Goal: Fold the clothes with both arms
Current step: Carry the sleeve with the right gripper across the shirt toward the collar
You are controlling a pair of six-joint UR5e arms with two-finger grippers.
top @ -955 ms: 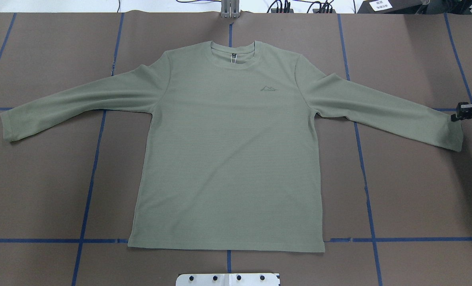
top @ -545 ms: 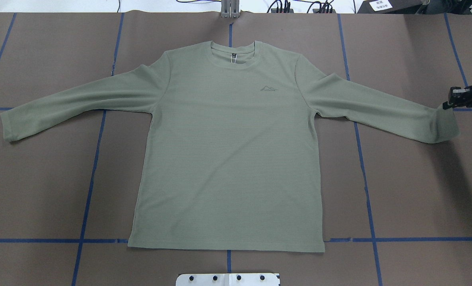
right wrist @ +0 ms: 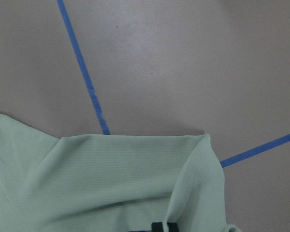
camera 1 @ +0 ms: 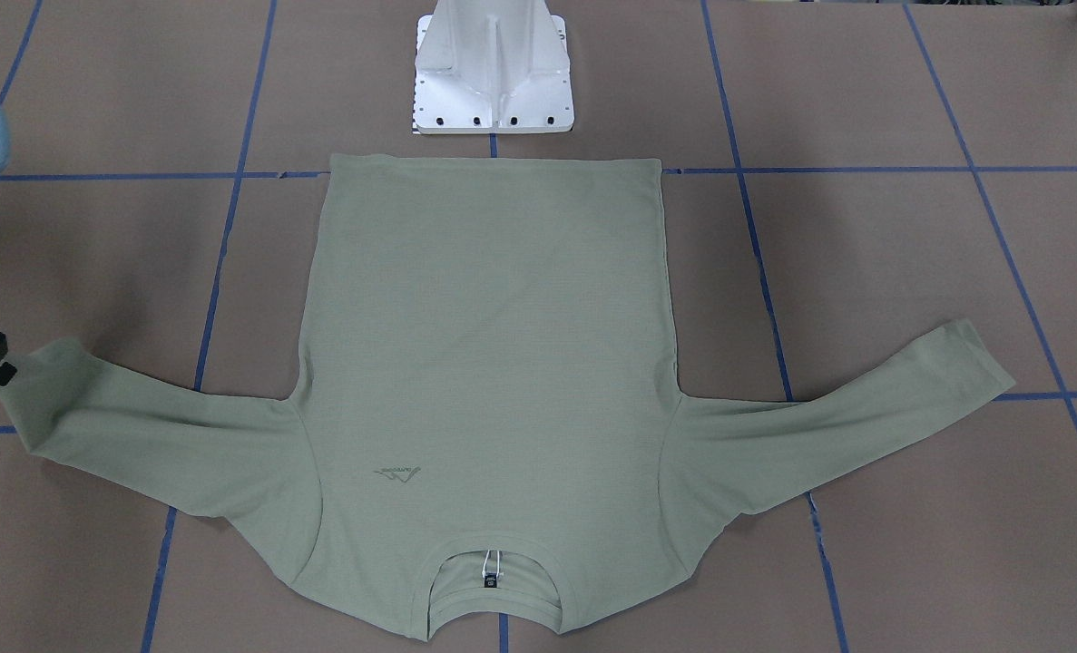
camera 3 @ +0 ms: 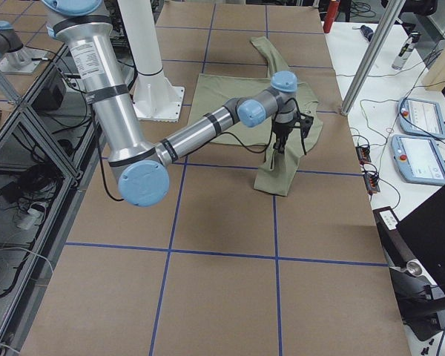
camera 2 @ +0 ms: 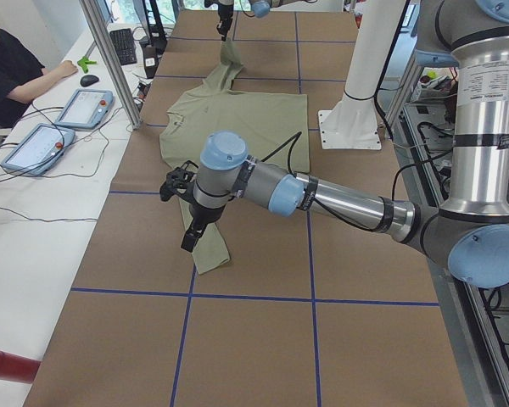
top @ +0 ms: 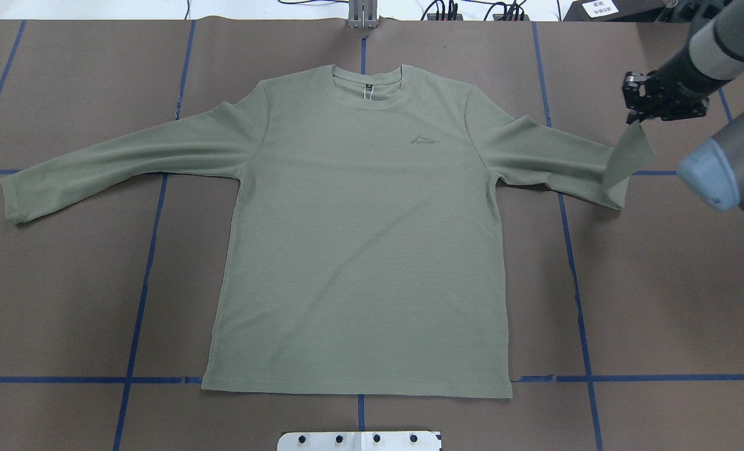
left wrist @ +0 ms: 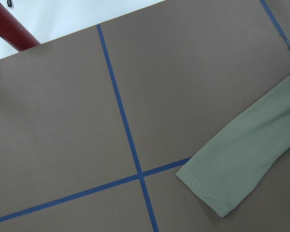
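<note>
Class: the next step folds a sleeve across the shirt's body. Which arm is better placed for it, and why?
Right. The right hand grips one cuff of the shirt, raised off the table; the other cuff lies flat on it.

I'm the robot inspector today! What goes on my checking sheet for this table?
Surface: brown table with blue tape lines.
Job's things: green shirt spread face up; one sleeve lifted at its end, other sleeve flat.
Clutter: nothing seen.
Hands: right hand shut on the lifted sleeve; left hand near the flat sleeve's end, open or shut unclear.
Cables: black cables beyond the far edge.
Surroundings: person and control tablets at a side bench.
</note>
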